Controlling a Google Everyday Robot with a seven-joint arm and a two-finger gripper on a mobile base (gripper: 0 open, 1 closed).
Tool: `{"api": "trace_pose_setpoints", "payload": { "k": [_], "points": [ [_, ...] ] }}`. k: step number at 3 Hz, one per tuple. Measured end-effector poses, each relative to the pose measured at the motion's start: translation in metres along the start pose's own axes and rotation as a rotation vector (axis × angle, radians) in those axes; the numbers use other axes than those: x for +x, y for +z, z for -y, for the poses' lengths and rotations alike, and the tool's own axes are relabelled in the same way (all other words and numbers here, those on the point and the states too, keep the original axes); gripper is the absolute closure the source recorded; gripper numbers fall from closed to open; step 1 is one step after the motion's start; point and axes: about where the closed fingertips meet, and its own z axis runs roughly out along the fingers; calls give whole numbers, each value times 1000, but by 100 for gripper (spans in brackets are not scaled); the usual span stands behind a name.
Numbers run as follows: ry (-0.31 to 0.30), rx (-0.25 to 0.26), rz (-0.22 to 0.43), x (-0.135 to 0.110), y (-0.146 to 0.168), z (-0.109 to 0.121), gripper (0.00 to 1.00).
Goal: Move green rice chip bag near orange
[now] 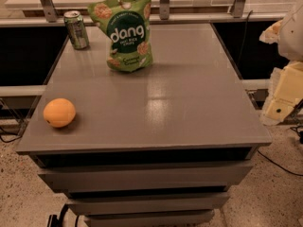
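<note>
The green rice chip bag stands upright at the back of the grey table top, left of centre, with white "dang" on a dark green circle. The orange lies near the table's front left corner, well apart from the bag. My gripper shows at the right edge of the camera view, beyond the table's right side and level with its back, away from both things. Its parts are pale.
A small green soda can stands at the table's back left corner, left of the bag. A rail with metal posts runs behind the table. Drawers sit under the top. Cables lie on the speckled floor.
</note>
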Motion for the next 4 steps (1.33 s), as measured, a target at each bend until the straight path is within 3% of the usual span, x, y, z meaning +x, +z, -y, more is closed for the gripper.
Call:
{"api": "trace_pose_setpoints", "payload": {
  "k": [1,2,4],
  "points": [
    [0,0,0,0,0,0,0],
    [14,15,65,-14,-3,9,0],
    [23,78,326,-86,-8,75,0]
  ]
}}
